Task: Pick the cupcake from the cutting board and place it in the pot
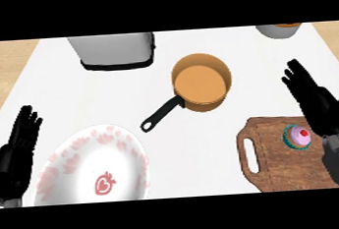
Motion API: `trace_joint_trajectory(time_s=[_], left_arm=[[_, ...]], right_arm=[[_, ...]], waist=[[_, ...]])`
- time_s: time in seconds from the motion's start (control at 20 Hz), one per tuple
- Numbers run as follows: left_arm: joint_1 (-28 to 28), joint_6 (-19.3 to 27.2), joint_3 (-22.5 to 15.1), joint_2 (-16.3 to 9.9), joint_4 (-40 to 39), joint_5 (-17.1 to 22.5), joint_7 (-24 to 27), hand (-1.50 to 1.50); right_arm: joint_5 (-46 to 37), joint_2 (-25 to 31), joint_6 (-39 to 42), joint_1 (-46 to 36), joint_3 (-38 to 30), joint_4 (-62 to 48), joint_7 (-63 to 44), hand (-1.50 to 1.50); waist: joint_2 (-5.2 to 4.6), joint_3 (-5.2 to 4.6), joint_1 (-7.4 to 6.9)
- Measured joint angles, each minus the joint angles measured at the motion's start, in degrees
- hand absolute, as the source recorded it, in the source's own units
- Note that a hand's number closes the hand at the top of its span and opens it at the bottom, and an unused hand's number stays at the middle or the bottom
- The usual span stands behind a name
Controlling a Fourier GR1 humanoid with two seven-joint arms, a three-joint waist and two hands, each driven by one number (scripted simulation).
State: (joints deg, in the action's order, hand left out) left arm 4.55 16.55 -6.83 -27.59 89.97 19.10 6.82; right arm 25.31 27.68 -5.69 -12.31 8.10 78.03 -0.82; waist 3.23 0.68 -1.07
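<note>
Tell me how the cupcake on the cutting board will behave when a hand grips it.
The cupcake looks small beside the right hand, so probably light. Its pink frosting with a red top likely smears if squeezed. Standing upright on the cutting board, it may tip if nudged sideways.

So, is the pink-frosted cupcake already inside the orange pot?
No, the pink-frosted cupcake sits on the brown wooden cutting board, apart from the orange pot.

The white counter (203,149) carries an orange pot with a black handle (202,83) near the centre, a white strawberry-patterned plate (92,165) at seven o'clock, a dark wooden cutting board (277,164) at four o'clock, and a grey toaster (114,51) at eleven o'clock.
</note>
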Motion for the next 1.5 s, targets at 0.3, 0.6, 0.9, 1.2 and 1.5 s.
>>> trace_joint_trajectory(time_s=[0.3, 0.6, 0.9, 1.2, 1.5], left_arm=[[-5.61, 1.88, 1.77, -0.49, 2.99, 0.2, -4.53, 0.0], [-10.37, 2.66, 1.24, 0.13, 4.02, 1.27, -9.88, 0.0], [-13.52, 3.4, 0.71, 1.49, 3.7, 0.45, -13.64, 0.0], [-15.28, 3.94, 0.16, 2.91, 2.62, -1.45, -14.74, 0.0], [-16.14, 2.7, 1.11, 2.57, 1.2, -1.17, -15.08, 0.0]], right_arm=[[1.76, 8.34, 10.3, -1.74, -9.8, -7.36, 12.07, 1.5], [-9.24, 13.98, 8.21, 0.5, -12.58, -18.14, 29.76, -1.5], [-11.36, 15.36, 14.82, -0.16, -16.11, -29.25, 48.46, -1.5], [-16.49, 22.37, 21.69, -1.97, -12.56, -28.33, 45.27, -1.5], [-23.85, 28.28, 26.39, -2.93, -4.8, -20.41, 34.9, -1.5]], waist=[[-2.78, -0.33, 0.76], [-3.77, -0.4, 0.88], [-3.56, -0.49, 0.73], [-3.31, -0.67, 0.96], [-3.15, -0.83, 1.0]])
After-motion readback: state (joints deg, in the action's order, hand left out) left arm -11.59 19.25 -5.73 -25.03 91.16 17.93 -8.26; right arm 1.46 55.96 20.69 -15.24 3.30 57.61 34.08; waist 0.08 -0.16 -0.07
